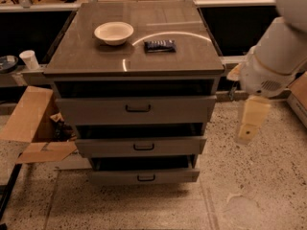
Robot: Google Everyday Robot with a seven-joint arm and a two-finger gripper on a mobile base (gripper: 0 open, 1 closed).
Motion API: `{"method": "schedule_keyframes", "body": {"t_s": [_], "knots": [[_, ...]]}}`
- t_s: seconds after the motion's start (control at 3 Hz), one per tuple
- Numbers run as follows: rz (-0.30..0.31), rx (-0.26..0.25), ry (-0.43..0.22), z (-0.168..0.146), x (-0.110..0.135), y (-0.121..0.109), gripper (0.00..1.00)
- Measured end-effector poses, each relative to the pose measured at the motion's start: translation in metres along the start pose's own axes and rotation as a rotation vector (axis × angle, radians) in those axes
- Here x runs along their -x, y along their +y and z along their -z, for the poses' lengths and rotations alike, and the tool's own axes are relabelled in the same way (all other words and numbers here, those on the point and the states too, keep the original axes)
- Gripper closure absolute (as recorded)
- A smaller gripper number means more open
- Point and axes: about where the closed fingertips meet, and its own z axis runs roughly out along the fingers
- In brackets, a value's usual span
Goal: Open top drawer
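Note:
The top drawer is the widest grey front of three in a metal cabinet, with a small black bar handle at its centre. A dark gap shows above its front. Two narrower grey drawers sit below it, all three standing out about equally far. My gripper hangs cream-coloured from the white arm, to the right of the cabinet at about the height of the top drawer. It is apart from the drawer and touches nothing.
A white bowl and a dark blue packet lie on the cabinet top. An open cardboard box stands on the floor at the left. A paper cup sits on a ledge behind it. Speckled floor lies in front.

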Motion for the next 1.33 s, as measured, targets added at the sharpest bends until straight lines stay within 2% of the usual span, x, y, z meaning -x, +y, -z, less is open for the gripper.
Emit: {"method": "schedule_keyframes", "body": {"t_s": [0.67, 1.0, 1.33], "knots": [[0.049, 0.127, -0.033, -0.106, 0.015, -0.001, 0.0], [0.055, 0.123, -0.045, -0.112, 0.017, -0.002, 0.0], [0.094, 0.08, -0.06, -0.128, 0.021, -0.023, 0.0]]}}
